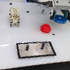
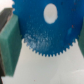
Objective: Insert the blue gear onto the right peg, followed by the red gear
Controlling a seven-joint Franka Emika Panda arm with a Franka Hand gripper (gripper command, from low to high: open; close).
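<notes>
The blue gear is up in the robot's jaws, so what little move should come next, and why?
Probably carry the blue gear across to above the plate and line its centre hole up over the right peg. The gripper holds it well off to the exterior view's right, and both pegs stand bare.

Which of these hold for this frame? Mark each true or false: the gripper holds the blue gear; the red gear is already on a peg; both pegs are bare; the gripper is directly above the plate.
1. The gripper holds the blue gear. True: the wrist view shows it between the fingers.
2. The red gear is already on a peg. False: it lies on the table, apart from the plate.
3. Both pegs are bare. True, including the right peg.
4. The gripper is directly above the plate. False: it hangs beyond the red gear.
</notes>
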